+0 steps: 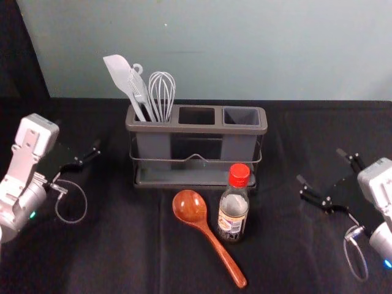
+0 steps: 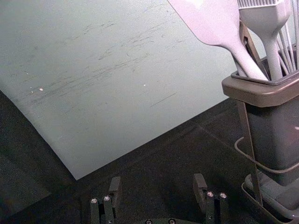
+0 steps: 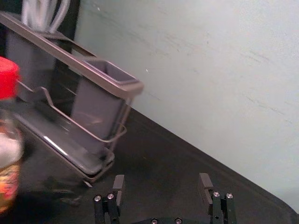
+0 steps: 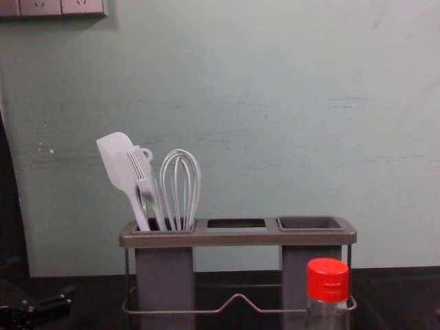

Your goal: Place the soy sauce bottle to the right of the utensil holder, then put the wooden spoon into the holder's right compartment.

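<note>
The soy sauce bottle wore a printed label in white, orange and red, its lettering too small to read. With twelve o'clock pointing away from the robot, that one bottle stood upright at five o'clock from the utensil holder, under a red cap. One wooden spoon lay on the worktop at six o'clock, bowl toward eleven, handle end toward five, near the bottle. The holder had three openings; its nine o'clock one held a spatula, a brush and a whisk. The left gripper was at nine o'clock from the holder, the right gripper just past three. Both arms angled inward, each pair of fingers wide apart with nothing between.
</note>
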{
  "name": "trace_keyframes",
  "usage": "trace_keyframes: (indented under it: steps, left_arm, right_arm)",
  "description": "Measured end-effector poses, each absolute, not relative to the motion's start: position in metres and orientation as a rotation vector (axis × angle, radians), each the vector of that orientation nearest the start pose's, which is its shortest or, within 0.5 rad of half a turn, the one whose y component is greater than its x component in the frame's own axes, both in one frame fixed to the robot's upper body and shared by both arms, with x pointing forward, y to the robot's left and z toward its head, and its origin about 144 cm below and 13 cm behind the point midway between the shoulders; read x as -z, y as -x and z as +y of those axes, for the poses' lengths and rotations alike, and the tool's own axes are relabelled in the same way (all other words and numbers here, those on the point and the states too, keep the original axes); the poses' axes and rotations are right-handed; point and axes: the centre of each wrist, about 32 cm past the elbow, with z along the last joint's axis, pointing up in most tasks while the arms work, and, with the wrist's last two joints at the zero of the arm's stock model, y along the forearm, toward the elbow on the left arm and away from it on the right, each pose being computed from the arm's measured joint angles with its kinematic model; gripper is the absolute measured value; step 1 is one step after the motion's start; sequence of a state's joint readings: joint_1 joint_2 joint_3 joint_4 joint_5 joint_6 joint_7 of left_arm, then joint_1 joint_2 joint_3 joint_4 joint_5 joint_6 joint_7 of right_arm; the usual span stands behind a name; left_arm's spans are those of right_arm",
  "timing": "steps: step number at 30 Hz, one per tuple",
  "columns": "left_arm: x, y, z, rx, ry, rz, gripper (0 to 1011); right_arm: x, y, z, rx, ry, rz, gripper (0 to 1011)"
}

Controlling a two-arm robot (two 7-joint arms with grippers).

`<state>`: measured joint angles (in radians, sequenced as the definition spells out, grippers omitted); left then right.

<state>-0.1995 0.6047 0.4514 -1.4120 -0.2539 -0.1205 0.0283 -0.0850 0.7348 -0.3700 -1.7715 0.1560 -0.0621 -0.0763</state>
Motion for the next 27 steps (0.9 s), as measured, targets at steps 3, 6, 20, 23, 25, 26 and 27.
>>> trace_keyframes:
  steps: [3, 6, 20, 23, 25, 26, 27]
  left_arm:
    - [-1.140, -0.489, 0.310, -1.248, -0.305, -0.285, 1000]
    - [-1.140, -0.489, 0.310, -1.248, -0.304, -0.285, 1000]
    - [-1.140, -0.489, 0.310, -1.248, -0.304, -0.285, 1000]
    - [-1.140, -0.489, 0.310, -1.248, -0.304, -0.285, 1000]
    - [-1.140, -0.489, 0.310, -1.248, -0.304, -0.285, 1000]
    - [-1.140, -0.489, 0.310, -1.248, -0.304, -0.285, 1000]
    - [-1.140, -0.489, 0.310, -1.248, -0.304, -0.285, 1000]
  right_arm:
    - [-1.167, -0.401, -0.296, 1.139, 0.349, -0.389, 1002]
    - [-1.173, -0.388, -0.293, 1.116, 0.335, -0.391, 1003]
    - [-1.181, -0.362, -0.283, 1.004, 0.189, -0.293, 1002]
    - [-1.178, -0.361, -0.280, 0.975, 0.139, -0.252, 1002]
    - [-1.176, -0.361, -0.277, 0.957, 0.112, -0.228, 1002]
    - [-1.176, -0.361, -0.277, 0.957, 0.112, -0.228, 1002]
    - [-1.175, -0.362, -0.274, 0.944, 0.098, -0.214, 1003]
